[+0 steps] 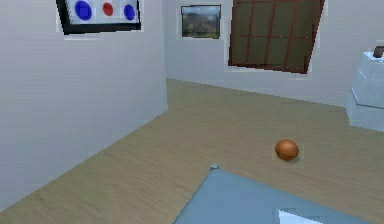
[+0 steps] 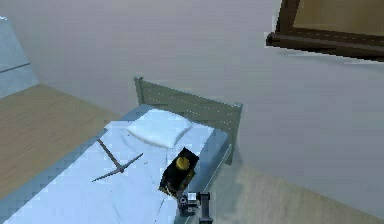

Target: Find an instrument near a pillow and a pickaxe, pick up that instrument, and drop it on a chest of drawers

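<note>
Pickup of the instrument is, I judge, the step in hand. A dark oblong thing with a yellow mark [image 2: 177, 170], probably that instrument, lies on the bed [image 2: 60, 195] just below the pillow [image 2: 158, 127] in the arm side view. The pickaxe [image 2: 118, 162] lies below-left of the pillow. My tool [image 2: 185, 199] sits farther below the pillow, at the dark thing's end. I cannot tell its state, nor whether it holds anything. Lift straight up, slowly, clear of pickaxe and pillow.
</note>
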